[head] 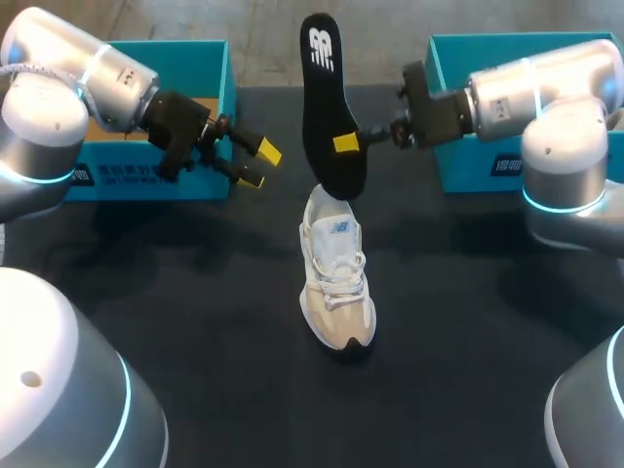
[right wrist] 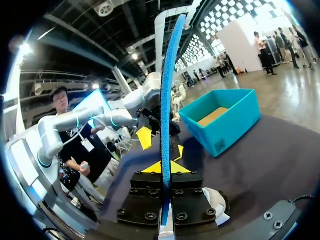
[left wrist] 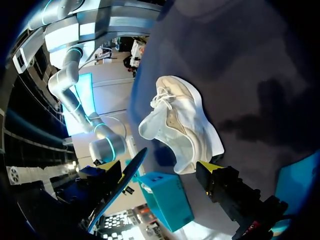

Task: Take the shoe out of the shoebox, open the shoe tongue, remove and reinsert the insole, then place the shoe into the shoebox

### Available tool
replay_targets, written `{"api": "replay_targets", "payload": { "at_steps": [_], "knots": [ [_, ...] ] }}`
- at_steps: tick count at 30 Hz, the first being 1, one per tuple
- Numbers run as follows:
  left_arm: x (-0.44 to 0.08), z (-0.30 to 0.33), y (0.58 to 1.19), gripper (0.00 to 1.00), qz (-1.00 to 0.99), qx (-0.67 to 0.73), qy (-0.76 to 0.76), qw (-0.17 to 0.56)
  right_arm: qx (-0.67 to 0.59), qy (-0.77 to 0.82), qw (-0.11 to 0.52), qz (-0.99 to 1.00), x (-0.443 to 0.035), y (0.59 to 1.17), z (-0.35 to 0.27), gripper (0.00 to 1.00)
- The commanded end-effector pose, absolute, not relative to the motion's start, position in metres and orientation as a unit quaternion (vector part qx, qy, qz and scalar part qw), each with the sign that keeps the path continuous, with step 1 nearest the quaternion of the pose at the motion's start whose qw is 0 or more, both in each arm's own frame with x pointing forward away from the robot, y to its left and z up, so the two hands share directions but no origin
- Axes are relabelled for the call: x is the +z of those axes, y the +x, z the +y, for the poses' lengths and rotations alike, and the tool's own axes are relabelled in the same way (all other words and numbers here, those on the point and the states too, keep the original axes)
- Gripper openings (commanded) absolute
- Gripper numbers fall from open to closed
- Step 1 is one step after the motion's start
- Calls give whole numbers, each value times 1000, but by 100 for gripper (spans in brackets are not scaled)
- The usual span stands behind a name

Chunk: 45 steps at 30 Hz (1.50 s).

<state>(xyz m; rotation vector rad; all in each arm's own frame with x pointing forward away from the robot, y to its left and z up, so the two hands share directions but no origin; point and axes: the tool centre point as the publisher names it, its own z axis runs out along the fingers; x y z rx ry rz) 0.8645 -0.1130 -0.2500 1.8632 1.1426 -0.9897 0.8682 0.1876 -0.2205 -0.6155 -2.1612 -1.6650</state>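
The white sneaker [head: 336, 283] stands on the dark surface [head: 195, 292], out of the teal shoebox [head: 468, 171], and our right jaws grip its black insole [head: 324, 107], held just above the heel. Our left jaws hang open and empty. Reinserting the insole and reboxing remain.

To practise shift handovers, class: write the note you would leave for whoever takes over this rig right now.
Left gripper: open, empty, beside the left teal box.
Right gripper: shut on the black insole, held upright over the white sneaker.
The white sneaker stands on the table between the left teal box and the right teal box.
Done: sneaker out, insole removed.
Left: reinsert insole, return sneaker to its box.
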Motion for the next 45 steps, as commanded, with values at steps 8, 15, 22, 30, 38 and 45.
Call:
{"api": "replay_targets", "payload": {
  "at_steps": [8, 15, 22, 30, 38, 45],
  "knots": [
    [-251, -109, 864, 100, 456, -384, 713, 369, -593, -216, 171, -756, -228, 870, 192, 0],
    [-251, -109, 864, 100, 456, -384, 713, 369, -593, -216, 171, -756, -228, 870, 192, 0],
    [-252, -108, 864, 100, 456, -385, 711, 372, -600, -204, 166, -755, -230, 871, 191, 0],
    [-258, -105, 864, 100, 461, -387, 707, 371, -600, -176, 165, -762, -246, 880, 194, 0],
    [-257, -101, 863, 100, 466, -389, 703, 371, -611, -165, 161, -757, -264, 885, 193, 0],
    [-260, -102, 864, 100, 470, -391, 699, 370, -616, -154, 156, -757, -278, 886, 190, 0]
  ]
}}
